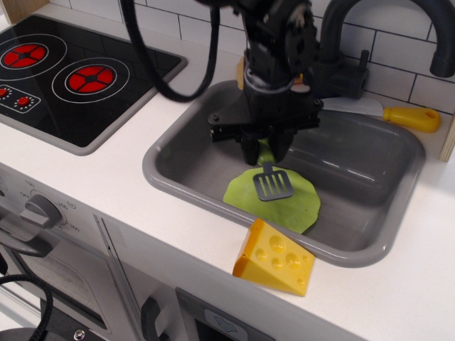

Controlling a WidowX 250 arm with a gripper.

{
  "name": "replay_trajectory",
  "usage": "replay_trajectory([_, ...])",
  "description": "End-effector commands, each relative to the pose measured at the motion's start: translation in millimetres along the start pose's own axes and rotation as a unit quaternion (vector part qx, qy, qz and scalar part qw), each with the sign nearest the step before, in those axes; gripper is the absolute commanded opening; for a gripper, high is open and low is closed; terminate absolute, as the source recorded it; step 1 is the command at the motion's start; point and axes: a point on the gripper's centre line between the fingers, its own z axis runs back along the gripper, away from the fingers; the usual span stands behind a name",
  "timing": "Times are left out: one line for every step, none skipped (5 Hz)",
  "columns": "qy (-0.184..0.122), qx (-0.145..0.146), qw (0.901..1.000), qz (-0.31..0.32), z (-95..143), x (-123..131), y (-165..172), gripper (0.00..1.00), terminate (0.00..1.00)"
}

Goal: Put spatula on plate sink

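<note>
My gripper [265, 151] is shut on the green handle of the spatula [272, 182]. The spatula hangs head down, its grey slotted head just over or touching the light-green plate [288, 202]. The plate lies flat on the floor of the dark-grey sink [370, 177], toward its front. The black arm reaches down into the sink from above and hides most of the handle.
A yellow cheese wedge [274, 257] sits on the counter at the sink's front rim. A yellow-handled knife [398, 115] lies behind the sink beside the dark faucet [341, 42]. A pizza slice is mostly hidden behind the arm. The black stovetop [67, 71] is at the left.
</note>
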Motion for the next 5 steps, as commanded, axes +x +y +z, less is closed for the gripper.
replay_trajectory([-0.029, -0.006, 0.9996, -0.003, -10.3, 0.3, -1.1, 0.00, 0.00])
replay_trajectory([-0.020, 0.004, 0.9998, -0.001, -13.0, -5.4, -1.2, 0.00, 0.00])
replay_trajectory([-0.005, 0.015, 0.9997, -0.016, -15.8, -14.6, 5.2, 0.00, 0.00])
replay_trajectory([0.023, 0.038, 0.9987, -0.026, -17.5, -18.2, 4.8, 1.00, 0.00])
replay_trajectory([0.013, 0.029, 0.9993, -0.021, -8.7, -16.5, 0.7, 1.00, 0.00])
